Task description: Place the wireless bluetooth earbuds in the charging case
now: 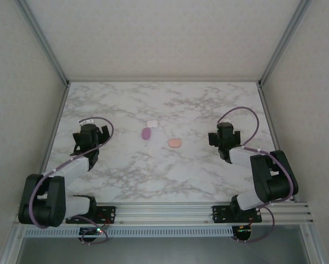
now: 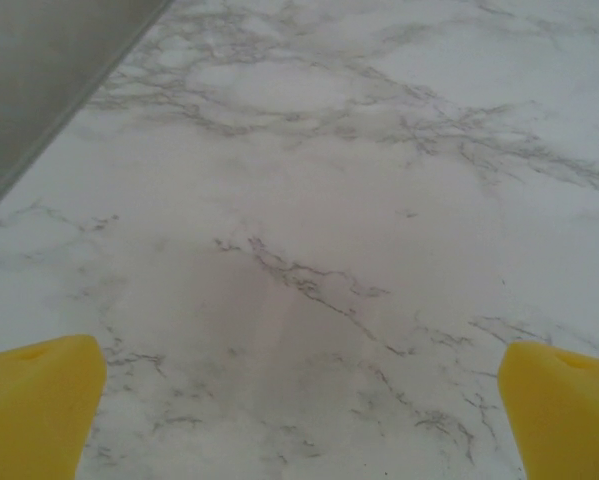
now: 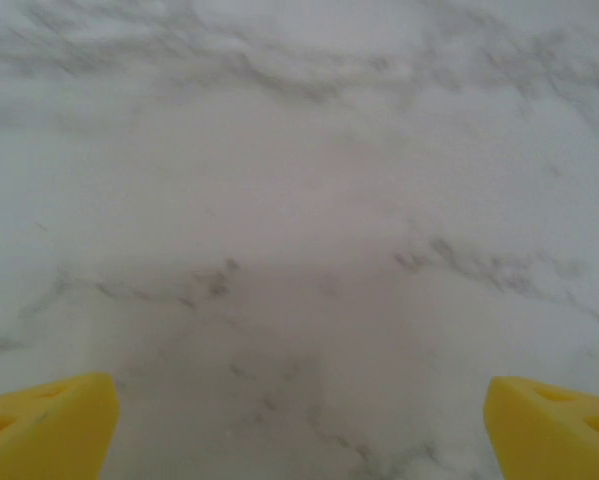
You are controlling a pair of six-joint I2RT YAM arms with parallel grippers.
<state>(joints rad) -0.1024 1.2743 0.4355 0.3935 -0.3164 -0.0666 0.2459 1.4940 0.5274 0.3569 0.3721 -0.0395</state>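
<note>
The left tool (image 1: pixel 90 135) gaped wide near the tabletop's (image 1: pixel 164 176) left edge; the right tool (image 1: pixel 224 137), equally wide, sat rightward. Between them, centrally, lay the white case (image 1: pixel 151 123), purple case (image 1: pixel 146 133) and peach case (image 1: pixel 175 143), with open marble around them.

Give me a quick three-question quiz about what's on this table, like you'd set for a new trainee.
1. True or false: the right arm has something gripped in its jaws.
2. Seen from above, where does the peach piece lie relative to the purple piece? A) to its left B) to its right C) on top of it
3. How many small pebble-like pieces lie on the marble table?
Key: 1, false: the jaws stand open over bare marble. 2, B. 3, three, counting the white piece.
</note>
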